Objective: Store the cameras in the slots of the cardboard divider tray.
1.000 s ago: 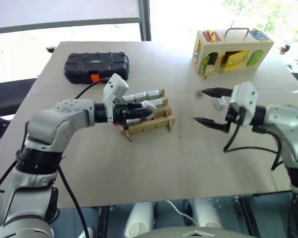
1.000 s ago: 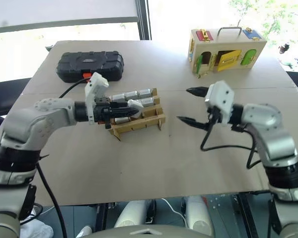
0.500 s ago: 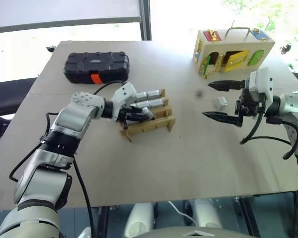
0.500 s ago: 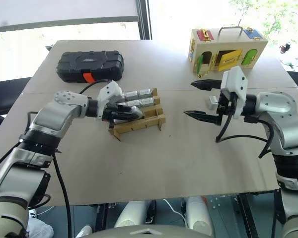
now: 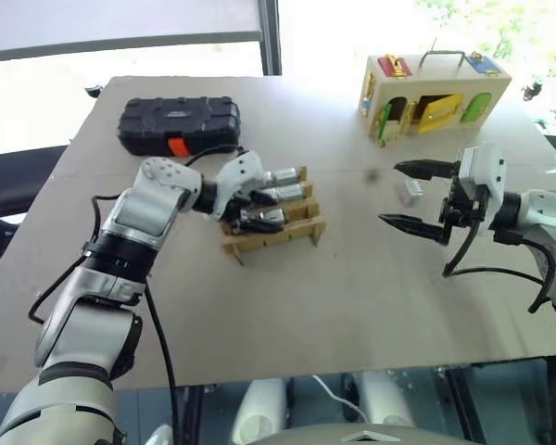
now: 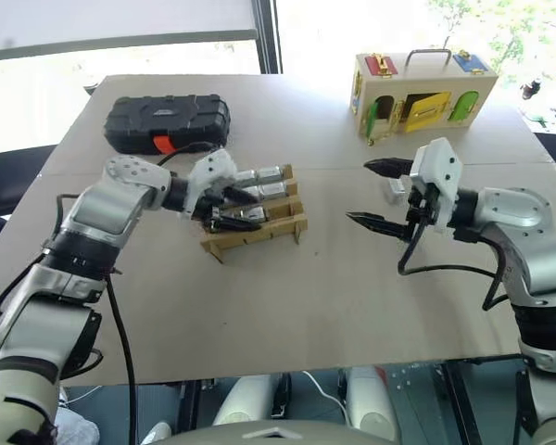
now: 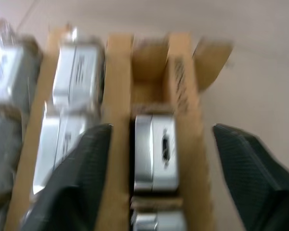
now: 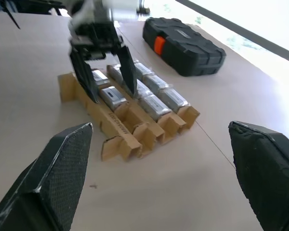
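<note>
The cardboard divider tray [image 5: 289,234] sits mid-table with several silver cameras [image 5: 284,176] lying in its rows. My left gripper [image 5: 264,209] hovers open over the tray's near row, its fingers [image 7: 77,178] straddling a camera [image 7: 156,151] that rests in a slot there, with nothing held. The right wrist view shows the same: the left gripper [image 8: 106,72] stands spread above the tray [image 8: 118,137]. One loose camera [image 5: 410,192] lies on the table to the right. My right gripper [image 5: 389,194] is open beside it, pointing toward the tray, with the loose camera behind its fingers and not touched.
A black case with an orange latch [image 5: 179,125] lies at the back left. A pale wooden box with coloured doors [image 5: 434,93] stands at the back right. Bare tabletop [image 5: 352,297] stretches in front of the tray to the near edge.
My left gripper has opened and let go of the camera, which now sits in the near row; its wrist rolled. The right gripper stays open in about the same spot.
</note>
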